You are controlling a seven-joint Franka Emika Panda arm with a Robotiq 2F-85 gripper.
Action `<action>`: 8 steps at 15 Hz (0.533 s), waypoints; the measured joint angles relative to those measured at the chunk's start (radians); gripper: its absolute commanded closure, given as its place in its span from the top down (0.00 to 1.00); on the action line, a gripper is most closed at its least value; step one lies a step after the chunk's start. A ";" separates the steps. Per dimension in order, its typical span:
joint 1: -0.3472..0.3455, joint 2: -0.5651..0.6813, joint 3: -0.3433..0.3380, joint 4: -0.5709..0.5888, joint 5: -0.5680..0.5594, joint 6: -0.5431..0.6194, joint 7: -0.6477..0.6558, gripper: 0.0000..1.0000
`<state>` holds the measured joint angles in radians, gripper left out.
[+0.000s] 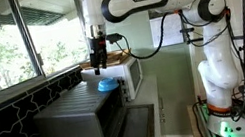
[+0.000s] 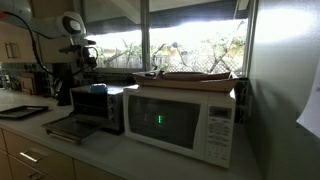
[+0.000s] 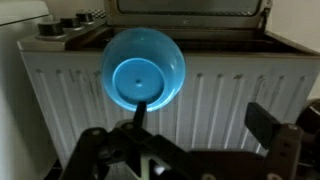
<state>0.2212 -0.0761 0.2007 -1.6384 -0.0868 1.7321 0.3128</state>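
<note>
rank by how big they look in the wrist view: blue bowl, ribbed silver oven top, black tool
1. ribbed silver metal oven top
2. round blue plastic bowl
black tool: unranked, right at the lens and cut off

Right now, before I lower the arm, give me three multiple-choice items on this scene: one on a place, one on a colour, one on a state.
1. Where is the bowl?
A. On top of the toaster oven
B. In a sink
C. On the floor

2. What colour is the bowl?
A. Red
B. Blue
C. Green

3. How is the gripper?
A. Shut on the bowl
B. Open, above the bowl
C. Shut on a spoon

Answers:
1 A: the wrist view shows the bowl resting on the oven's ribbed top.
2 B: it is bright blue in the wrist view and in both exterior views.
3 B: in the wrist view the jaws stand wide apart with nothing between them, and an exterior view shows the gripper hanging over the bowl.
</note>
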 measured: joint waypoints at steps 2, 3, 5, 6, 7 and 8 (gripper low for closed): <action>-0.020 -0.004 -0.021 0.001 0.101 0.013 0.000 1.00; -0.031 -0.008 -0.034 -0.002 0.155 0.019 -0.002 1.00; -0.051 -0.024 -0.057 -0.026 0.259 0.044 -0.003 1.00; -0.061 -0.037 -0.068 -0.048 0.310 0.059 -0.003 1.00; -0.070 -0.052 -0.078 -0.078 0.363 0.078 -0.003 1.00; -0.077 -0.069 -0.087 -0.112 0.414 0.101 -0.003 1.00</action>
<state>0.1444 -0.1448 0.1134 -1.7509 0.3274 1.8335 0.3101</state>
